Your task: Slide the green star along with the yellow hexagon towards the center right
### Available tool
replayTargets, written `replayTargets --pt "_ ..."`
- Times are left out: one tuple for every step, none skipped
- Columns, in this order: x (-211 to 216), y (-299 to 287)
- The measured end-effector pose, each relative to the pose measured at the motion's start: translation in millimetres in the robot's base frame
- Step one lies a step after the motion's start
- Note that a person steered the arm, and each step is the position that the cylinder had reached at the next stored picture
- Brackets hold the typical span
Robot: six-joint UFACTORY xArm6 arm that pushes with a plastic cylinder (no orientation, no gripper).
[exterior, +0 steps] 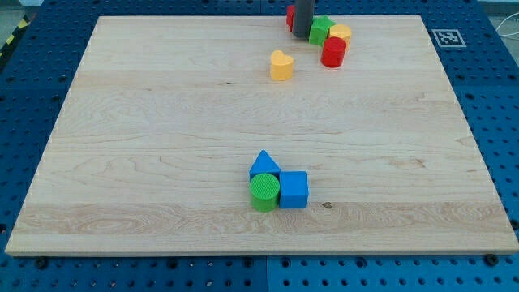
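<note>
Eight blocks sit on a pale wooden board point(162, 122) over a blue pegboard table point(495, 97). Far right cluster: green star point(321, 29), yellow hexagon point(340, 33), red cylinder point(333, 52) and a red block point(289, 16), partly hidden. My tip point(302, 36) touches the star's left. A yellow heart point(281, 66) sits alone. Near: blue triangle point(263, 165), green cylinder point(264, 191), blue cube point(293, 190).

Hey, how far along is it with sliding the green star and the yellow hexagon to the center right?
Early stage. Done: my tip has reached the cluster at the view's top, right beside the green star. In hand: the star sits against the yellow hexagon, with a red cylinder just below them. Left: both blocks are near the board's top edge, so the push toward center right remains.
</note>
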State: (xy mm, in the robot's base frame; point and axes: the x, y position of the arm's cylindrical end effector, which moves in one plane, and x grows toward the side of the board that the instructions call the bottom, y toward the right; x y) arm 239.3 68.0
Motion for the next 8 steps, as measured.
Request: replayTargets --pt "1 -3" --pt "-4 6" --pt "-6 23" --pt "-6 41" --pt "-7 65" --pt "-8 95" --pt "-4 116" --pt "4 135"
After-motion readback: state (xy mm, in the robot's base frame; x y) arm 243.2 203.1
